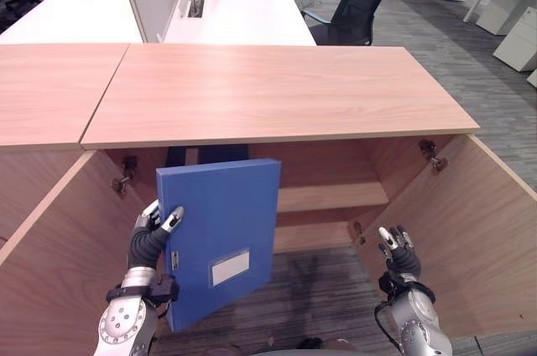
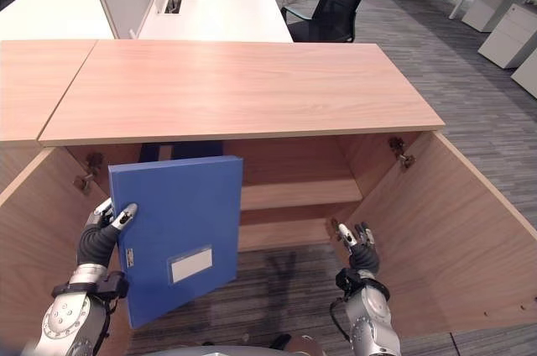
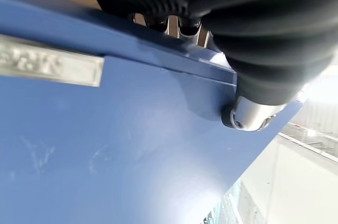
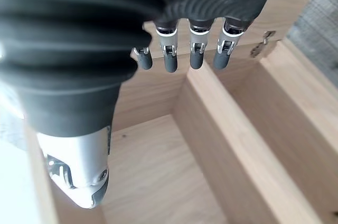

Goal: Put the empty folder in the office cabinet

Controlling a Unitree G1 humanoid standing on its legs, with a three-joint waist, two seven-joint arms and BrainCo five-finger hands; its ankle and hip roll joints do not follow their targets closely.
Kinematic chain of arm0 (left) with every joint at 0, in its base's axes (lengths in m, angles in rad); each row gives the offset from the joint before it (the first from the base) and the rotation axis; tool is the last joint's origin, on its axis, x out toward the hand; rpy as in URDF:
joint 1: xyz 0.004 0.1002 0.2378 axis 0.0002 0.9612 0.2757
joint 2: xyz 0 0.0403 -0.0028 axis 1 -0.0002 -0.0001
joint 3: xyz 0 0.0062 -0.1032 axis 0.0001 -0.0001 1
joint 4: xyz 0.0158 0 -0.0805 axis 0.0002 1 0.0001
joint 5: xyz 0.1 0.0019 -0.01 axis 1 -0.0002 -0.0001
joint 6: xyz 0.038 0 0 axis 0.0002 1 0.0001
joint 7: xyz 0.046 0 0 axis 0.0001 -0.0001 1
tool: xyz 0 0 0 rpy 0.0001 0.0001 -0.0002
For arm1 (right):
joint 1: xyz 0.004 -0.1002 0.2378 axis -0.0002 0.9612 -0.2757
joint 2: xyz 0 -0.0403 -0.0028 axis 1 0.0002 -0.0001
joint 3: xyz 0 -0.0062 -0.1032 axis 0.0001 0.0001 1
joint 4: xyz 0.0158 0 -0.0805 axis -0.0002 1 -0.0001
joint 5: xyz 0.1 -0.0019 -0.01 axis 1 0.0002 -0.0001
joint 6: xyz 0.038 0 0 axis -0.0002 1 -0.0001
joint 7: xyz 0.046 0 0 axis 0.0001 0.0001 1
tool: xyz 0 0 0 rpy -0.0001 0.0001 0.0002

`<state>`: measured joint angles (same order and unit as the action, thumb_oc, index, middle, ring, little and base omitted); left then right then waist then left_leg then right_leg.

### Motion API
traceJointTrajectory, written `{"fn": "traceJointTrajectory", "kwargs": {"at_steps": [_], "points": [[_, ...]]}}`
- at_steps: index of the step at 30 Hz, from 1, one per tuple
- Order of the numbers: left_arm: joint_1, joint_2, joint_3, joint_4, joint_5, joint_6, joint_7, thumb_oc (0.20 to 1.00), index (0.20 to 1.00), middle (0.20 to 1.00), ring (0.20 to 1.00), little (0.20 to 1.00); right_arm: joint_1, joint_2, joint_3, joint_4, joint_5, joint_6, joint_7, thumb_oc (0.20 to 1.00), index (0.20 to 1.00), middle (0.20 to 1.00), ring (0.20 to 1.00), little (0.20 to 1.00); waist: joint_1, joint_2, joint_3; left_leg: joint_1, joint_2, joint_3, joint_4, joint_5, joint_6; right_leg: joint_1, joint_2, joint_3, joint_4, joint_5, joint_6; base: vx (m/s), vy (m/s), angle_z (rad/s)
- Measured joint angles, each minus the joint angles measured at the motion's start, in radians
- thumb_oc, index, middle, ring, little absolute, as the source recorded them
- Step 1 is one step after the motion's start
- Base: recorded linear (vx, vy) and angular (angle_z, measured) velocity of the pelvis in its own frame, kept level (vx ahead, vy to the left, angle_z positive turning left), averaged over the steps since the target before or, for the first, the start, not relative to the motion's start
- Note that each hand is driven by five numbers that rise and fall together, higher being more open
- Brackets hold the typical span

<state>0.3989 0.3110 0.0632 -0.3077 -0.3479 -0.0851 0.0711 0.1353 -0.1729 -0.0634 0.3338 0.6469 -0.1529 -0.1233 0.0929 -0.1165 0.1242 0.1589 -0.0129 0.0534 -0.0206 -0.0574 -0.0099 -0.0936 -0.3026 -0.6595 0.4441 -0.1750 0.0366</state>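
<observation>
Leftmost, the cabinet's left door [image 1: 50,230] stands swung open, and just inside it the left hand [image 1: 151,237] grips the spine edge of the blue folder [image 1: 222,230], fingers behind and thumb curled over the front face. That folder hangs upright in the air in front of the cabinet opening, its label [image 1: 230,268] facing outward, not yet past the cabinet top [image 1: 277,91]. Behind it, the shelf [image 1: 331,196] crosses the interior, with another folder's dark blue spine [image 1: 205,154] just above the held one. Further right, the right hand [image 1: 396,248] hovers empty with its fingers straight and slightly apart, near the right door [image 1: 478,230]. My worry is the 1-handed edge grip: the folder could pivot or slip, and its upper corner may catch the shelf or the cabinet top if pushed in tilted.
</observation>
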Motion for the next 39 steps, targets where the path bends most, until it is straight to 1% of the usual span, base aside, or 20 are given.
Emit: {"fn": "traceJointTrajectory", "kwargs": {"at_steps": [4,5,7,8,10,11,13,14,15,16,18,21,24,25,28,29,31,33,39], "points": [[0.01,-0.001,0.022,0.0,0.008,0.0,0.001,0.2,0.2,0.2,0.2,0.2,0.003,-0.001,-0.065,-0.069,-0.002,-0.002,-0.031,1.0,1.0,1.0,1.0,1.0,-0.001,-0.002,-0.002,0.006,-0.001,0.0,-0.002,0.0,0.0,0.005,-0.001,0.001,-0.002,0.0,0.001,0.0,0.0,0.0],[0.019,0.0,0.034,0.0,0.016,0.0,0.005,0.2,0.2,0.2,0.2,0.2,0.002,-0.01,-0.076,-0.081,-0.005,-0.013,-0.034,1.0,1.0,1.0,1.0,1.0,0.0,-0.004,-0.003,0.006,-0.001,0.0,-0.001,0.0,0.0,0.005,-0.002,0.001,-0.002,-0.001,0.001,0.0,0.0,0.0],[0.04,-0.002,0.058,0.0,0.026,0.0,0.008,0.2,0.2,0.2,0.2,0.2,0.005,-0.023,-0.071,-0.108,-0.011,-0.018,-0.031,1.0,1.0,1.0,1.0,1.0,0.002,-0.008,-0.006,0.006,-0.001,-0.002,0.001,0.0,0.0,0.005,-0.002,0.001,-0.001,-0.004,0.006,-0.04,-0.025,0.0],[0.038,-0.001,0.057,-0.001,0.038,0.0,0.008,0.2,0.2,0.2,0.2,0.2,0.004,-0.046,-0.026,-0.11,-0.01,-0.017,-0.02,1.0,1.0,1.0,1.0,1.0,0.009,-0.011,-0.008,0.002,-0.001,-0.002,0.005,0.0,-0.001,0.002,-0.004,0.001,0.001,-0.004,0.006,-0.04,-0.028,-0.01],[0.032,0.002,0.055,-0.007,0.057,-0.001,0.006,0.2,0.2,0.2,0.2,0.2,0.005,-0.09,0.063,-0.135,-0.011,-0.007,0.019,1.0,1.0,1.0,1.0,1.0,0.008,-0.017,-0.012,-0.004,-0.001,-0.002,0.008,0.002,-0.003,-0.003,-0.005,0.001,0.001,-0.004,0.006,-0.02,-0.01,0.0],[0.022,0.002,0.051,-0.007,0.064,-0.003,0.004,0.2,0.2,0.2,0.2,0.2,0.0,-0.075,0.085,-0.145,-0.024,-0.007,0.063,1.0,1.0,1.0,1.0,1.0,0.01,-0.021,-0.019,-0.01,0.0,-0.003,0.01,0.004,-0.004,-0.008,-0.006,0.001,0.002,-0.004,0.006,-0.03,-0.018,0.01],[0.007,0.002,0.037,-0.007,0.08,-0.003,0.005,0.2,0.2,0.2,0.2,0.2,-0.007,-0.078,0.129,-0.145,-0.04,0.003,0.089,1.0,1.0,1.0,1.0,1.0,0.013,-0.024,-0.021,-0.01,0.0,-0.004,0.01,0.006,-0.004,-0.008,-0.009,0.0,0.002,-0.004,0.006,0.0,0.0,0.0],[-0.012,0.006,0.014,-0.007,0.092,-0.004,0.004,0.2,0.2,0.2,0.2,0.2,-0.008,-0.08,0.177,-0.145,-0.04,0.015,0.119,1.0,1.0,1.0,1.0,1.0,0.022,-0.026,-0.021,-0.01,-0.001,-0.003,0.009,0.007,-0.004,-0.008,-0.01,0.0,0.003,-0.004,0.006,0.0,0.0,0.0],[-0.019,0.005,0.007,-0.007,0.094,-0.005,0.001,0.2,0.2,0.2,0.2,0.2,-0.009,-0.075,0.19,-0.144,-0.039,0.023,0.135,1.0,1.0,1.0,1.0,1.0,0.024,-0.026,-0.022,-0.011,-0.001,-0.004,0.01,0.008,-0.004,-0.008,-0.01,0.0,0.003,-0.004,0.006,-0.03,-0.024,0.01],[-0.041,0.012,-0.02,-0.007,0.099,-0.005,0.006,0.2,0.2,0.2,0.2,0.2,-0.022,-0.068,0.241,-0.134,-0.038,0.035,0.15,1.0,1.0,1.0,1.0,1.0,0.026,-0.028,-0.023,-0.012,-0.001,-0.005,0.012,0.009,-0.005,-0.009,-0.012,-0.001,0.004,-0.004,0.006,0.0,0.0,0.0],[-0.067,0.017,-0.049,-0.008,0.099,-0.006,0.002,0.2,0.2,0.2,0.2,0.2,-0.032,-0.053,0.298,-0.131,-0.038,0.052,0.183,1.0,1.0,1.0,1.0,1.0,0.028,-0.028,-0.024,-0.011,-0.002,-0.005,0.011,0.009,-0.005,-0.009,-0.013,-0.001,0.005,-0.004,0.006,0.0,0.0,0.0],[-0.111,0.029,-0.086,-0.008,0.1,-0.006,0.001,0.2,0.2,0.2,0.2,0.2,-0.067,-0.051,0.374,-0.093,-0.039,0.068,0.212,1.0,1.0,1.0,1.0,1.0,0.027,-0.032,-0.026,-0.011,-0.002,-0.006,0.011,0.01,-0.006,-0.009,-0.013,-0.001,0.006,-0.004,0.006,0.0,0.0,0.0],[-0.178,0.06,-0.138,-0.007,0.121,-0.006,0.003,0.2,0.2,0.2,0.2,0.2,-0.107,-0.05,0.439,-0.046,-0.038,0.094,0.234,1.0,1.0,1.0,1.0,1.0,0.028,-0.04,-0.031,-0.012,-0.002,-0.006,0.013,0.012,-0.007,-0.009,-0.013,-0.002,0.007,-0.004,0.006,0.0,0.0,0.0],[-0.201,0.06,-0.149,-0.008,0.128,-0.011,-0.003,0.2,0.2,0.2,0.2,0.2,-0.113,-0.043,0.451,-0.046,-0.038,0.1,0.255,1.0,1.0,1.0,1.0,1.0,0.027,-0.04,-0.032,-0.012,-0.002,-0.006,0.012,0.012,-0.007,-0.009,-0.013,-0.002,0.006,-0.004,0.006,0.0,0.0,0.0],[-0.219,0.062,-0.162,-0.003,0.128,-0.007,-0.002,0.2,0.2,0.2,0.2,0.2,-0.123,-0.046,0.467,-0.043,-0.038,0.101,0.256,1.0,1.0,1.0,1.0,1.0,0.027,-0.041,-0.032,-0.012,-0.002,-0.006,0.013,0.012,-0.007,-0.009,-0.014,-0.002,0.005,-0.003,0.006,0.0,0.0,0.0],[-0.256,0.071,-0.193,0.004,0.128,-0.007,-0.003,0.2,0.2,0.2,0.2,0.2,-0.16,-0.052,0.505,-0.024,-0.037,0.101,0.26,1.0,1.0,1.0,1.0,1.0,0.029,-0.042,-0.033,-0.012,-0.002,-0.006,0.013,0.012,-0.007,-0.008,-0.014,-0.003,0.006,-0.003,0.006,0.0,0.0,0.0],[-0.288,0.074,-0.212,0.002,0.127,-0.01,-0.009,0.2,0.2,0.2,0.2,0.2,-0.197,-0.04,0.501,0.002,-0.033,0.103,0.256,1.0,1.0,1.0,1.0,1.0,0.03,-0.041,-0.032,-0.012,-0.002,-0.006,0.013,0.012,-0.007,-0.008,-0.014,-0.003,0.006,-0.003,0.005,0.0,0.0,0.0],[-0.308,0.083,-0.229,0.003,0.108,-0.015,-0.022,0.2,0.2,0.2,0.2,0.2,-0.233,-0.045,0.498,0.027,-0.029,0.102,0.257,1.0,1.0,1.0,1.0,1.0,0.029,-0.04,-0.033,-0.011,-0.002,-0.006,0.013,0.012,-0.007,-0.008,-0.014,-0.004,0.006,0.0,0.001,0.0,0.0,0.0],[-0.313,0.09,-0.251,0.003,0.059,-0.016,-0.039,0.2,0.2,0.2,0.2,0.2,-0.284,-0.058,0.502,0.067,-0.028,0.103,0.255,1.0,1.0,1.0,1.0,1.0,0.031,-0.039,-0.032,-0.012,-0.002,-0.008,0.013,0.012,-0.008,-0.007,-0.015,-0.006,0.005,0.0,0.0,0.0,0.0,0.0]]}}
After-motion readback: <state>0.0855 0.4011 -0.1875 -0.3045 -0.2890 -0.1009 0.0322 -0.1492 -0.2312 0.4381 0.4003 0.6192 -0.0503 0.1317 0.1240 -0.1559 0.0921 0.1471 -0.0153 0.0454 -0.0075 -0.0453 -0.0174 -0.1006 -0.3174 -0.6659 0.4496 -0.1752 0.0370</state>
